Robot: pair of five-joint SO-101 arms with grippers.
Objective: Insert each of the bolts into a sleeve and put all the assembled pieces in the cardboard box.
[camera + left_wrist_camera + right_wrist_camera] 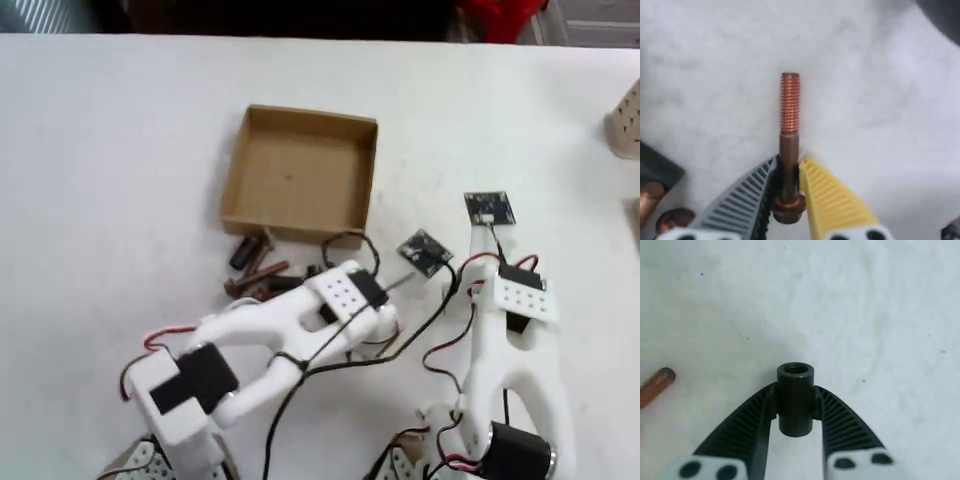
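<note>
In the left wrist view my left gripper (789,167) is shut on a copper bolt (789,107), its grey and yellow fingers clamping the shank just above the flanged head, threaded end pointing away over the white table. My right gripper (795,402) is shut on a short black sleeve (795,390), held upright with its open bore showing. That bolt's threaded tip (655,385) lies to one side of the sleeve, apart from it. The cardboard box (300,175) sits open behind the left arm (300,310), with nothing in it.
Loose dark sleeves (245,252) and copper bolts (262,272) lie in a small pile just in front of the box, beside the left arm. The right arm (515,310) stands to the right. A pale object (625,120) sits at the far right edge.
</note>
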